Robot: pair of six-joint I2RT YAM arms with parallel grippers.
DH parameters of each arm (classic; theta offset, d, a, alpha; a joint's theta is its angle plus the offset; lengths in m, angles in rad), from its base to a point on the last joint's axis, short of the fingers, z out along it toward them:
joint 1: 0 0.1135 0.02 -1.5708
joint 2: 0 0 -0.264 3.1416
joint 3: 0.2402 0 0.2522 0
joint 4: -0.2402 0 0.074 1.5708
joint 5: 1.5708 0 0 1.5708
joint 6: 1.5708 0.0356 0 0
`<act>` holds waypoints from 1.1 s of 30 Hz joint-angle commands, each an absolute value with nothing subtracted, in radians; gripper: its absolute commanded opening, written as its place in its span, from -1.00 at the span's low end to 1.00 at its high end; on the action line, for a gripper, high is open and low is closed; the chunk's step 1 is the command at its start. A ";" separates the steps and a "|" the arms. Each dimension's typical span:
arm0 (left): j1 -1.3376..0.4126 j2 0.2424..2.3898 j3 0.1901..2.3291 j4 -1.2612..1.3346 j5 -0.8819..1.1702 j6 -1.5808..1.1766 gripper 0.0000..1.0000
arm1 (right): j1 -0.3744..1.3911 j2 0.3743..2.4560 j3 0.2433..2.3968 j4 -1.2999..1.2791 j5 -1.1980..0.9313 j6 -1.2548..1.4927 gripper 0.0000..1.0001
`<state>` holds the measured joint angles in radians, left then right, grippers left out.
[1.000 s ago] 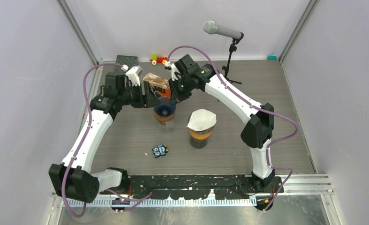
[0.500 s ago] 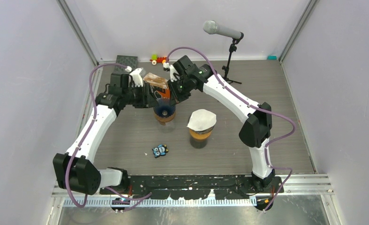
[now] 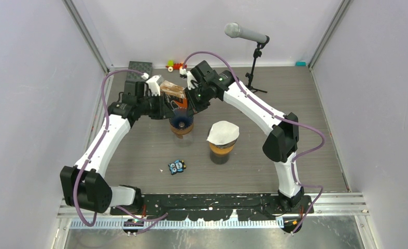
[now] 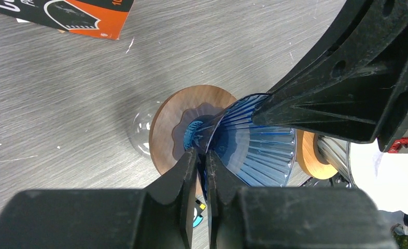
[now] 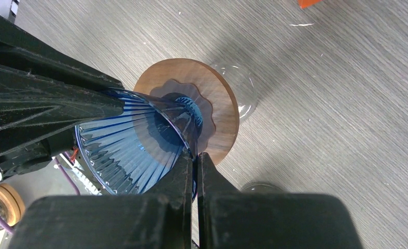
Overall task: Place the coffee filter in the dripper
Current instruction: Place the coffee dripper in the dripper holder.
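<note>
Two pincers meet at one vessel; how does each stand? — READER

Fig. a, overhead view. The left gripper [image 4: 201, 158] is closed narrow on the thin glass rim of the blue dripper [image 3: 182, 121], at about ten o'clock on that rim. The right gripper [image 5: 195, 158] is pinched all but shut on the same rim at about one o'clock. The dripper sits mouth-up on its wooden collar [image 4: 165, 124] over a glass carafe [image 4: 138, 132]. — LEGEND

And the coffee filter? — READER

Fig. b. The white coffee filter [image 3: 223, 132] lies apart from both pincers. It lies flat across the top of the second carafe [image 3: 220, 154], between three and four o'clock from the blue dripper. A filter box [image 3: 173, 92] stands at twelve o'clock, just behind the dripper. — LEGEND

Which relation governs the coming move? — READER

Judged from the layout, the filter's side. It lies nearer the right gripper than the left. The right arm therefore looks better placed to let go of the rim, swing toward four o'clock, take the paper by its edge and carry it back toward nine o'clock. Meanwhile the left pincer can steady the dripper. The blue cone is empty, so the placing is not yet done. — LEGEND
</note>
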<state>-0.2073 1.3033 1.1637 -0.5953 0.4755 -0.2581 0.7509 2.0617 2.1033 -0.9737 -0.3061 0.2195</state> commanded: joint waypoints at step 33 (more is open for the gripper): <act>-0.229 1.360 1.043 -0.615 0.416 -0.131 -1.00 | 0.771 2.080 1.956 -0.882 -0.249 0.175 -0.99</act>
<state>-0.2138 1.3067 1.1229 -0.5255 0.4820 -0.2058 0.7490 2.0384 2.0285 -0.8822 -0.3061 0.2283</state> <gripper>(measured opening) 0.050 0.042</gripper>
